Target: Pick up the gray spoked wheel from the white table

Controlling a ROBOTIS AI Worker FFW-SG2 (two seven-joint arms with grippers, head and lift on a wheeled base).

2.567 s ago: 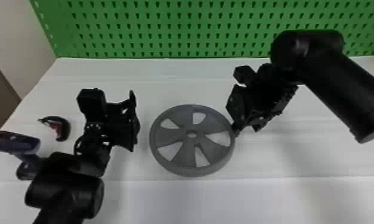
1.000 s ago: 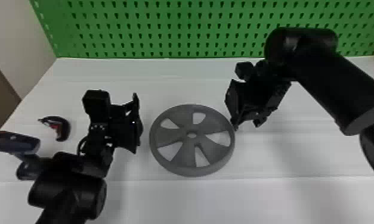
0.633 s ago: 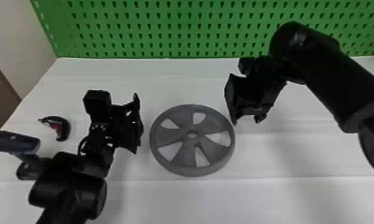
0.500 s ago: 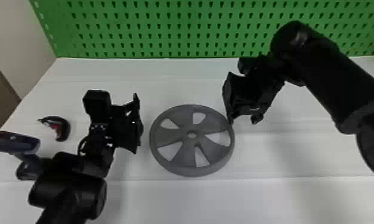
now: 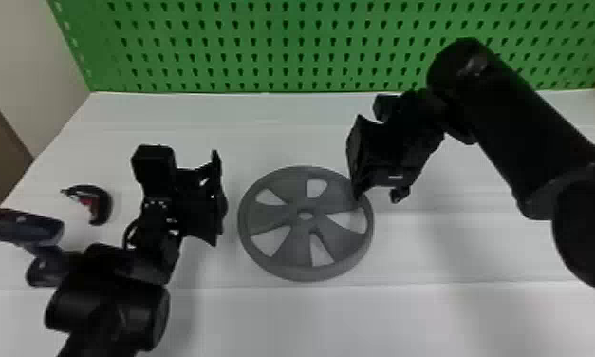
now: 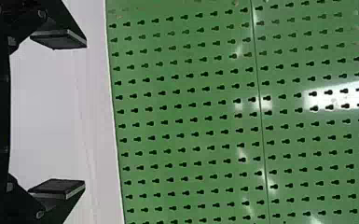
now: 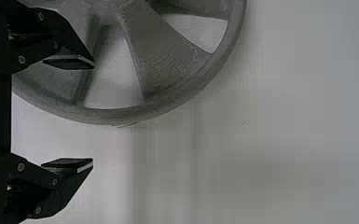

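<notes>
The gray spoked wheel (image 5: pixel 270 217) lies flat on the tabletop (image 5: pixel 310 318), between our two arms, and being round it gives us no long axis to line up with, only a rim to take. Our right end effector (image 5: pixel 378 193) is the nearer one, overlapping the wheel's far right edge in the head view, so the wheel lies to its left and toward us. Its fingers are wide apart and empty: in the right wrist view one finger (image 7: pixel 70 61) is over the spokes and the other (image 7: pixel 70 165) outside the rim, which suits a pinch across that edge. We cannot tell how high they are above it, so we would judge the lowering first. Our left end effector (image 6: pixel 85 113), also spread and empty, is left of the wheel, its fingers toward the green pegboard (image 6: pixel 191 112)
</notes>
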